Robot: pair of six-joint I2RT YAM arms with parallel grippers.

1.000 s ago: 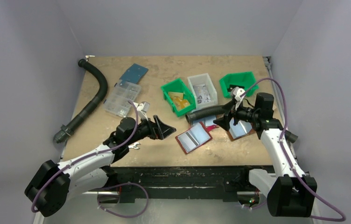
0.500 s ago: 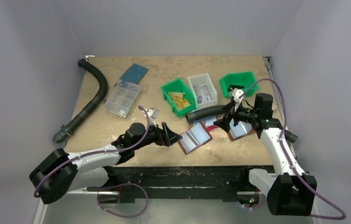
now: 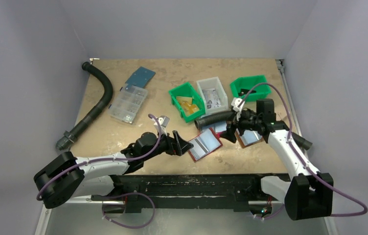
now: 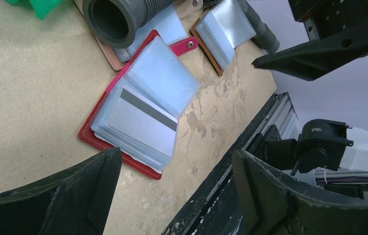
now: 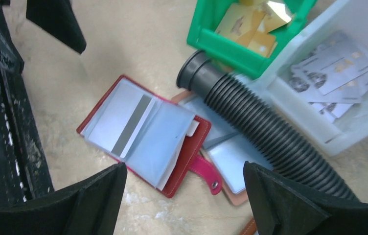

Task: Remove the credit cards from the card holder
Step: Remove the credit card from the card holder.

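Note:
The card holder [image 3: 204, 145] lies open on the table near the front edge, red cover down and pale blue pockets up. It also shows in the left wrist view [image 4: 88, 133] and the right wrist view [image 5: 192, 149]. A pale card with a dark stripe [image 4: 143, 120] sits in its near pocket [image 5: 123, 122]. Its red tab [image 5: 206, 172] points toward the brown folders. My left gripper [image 3: 182, 143] is open and empty at the holder's left edge [image 4: 176, 155]. My right gripper [image 3: 231, 130] is open and empty just right of and above the holder [image 5: 184, 170].
A grey ribbed hose [image 3: 216, 117] lies behind the holder, over brown folders [image 3: 250, 137]. A green bin with yellow-orange cards [image 3: 186, 101], a white bin [image 3: 212, 95] and a second green bin [image 3: 249, 87] stand behind. A clear box [image 3: 128, 104] and black hose [image 3: 99, 100] are at left.
My left gripper has shifted slightly right and down, still at the card holder's left edge. My right gripper has moved left toward the holder. The holder has not moved.

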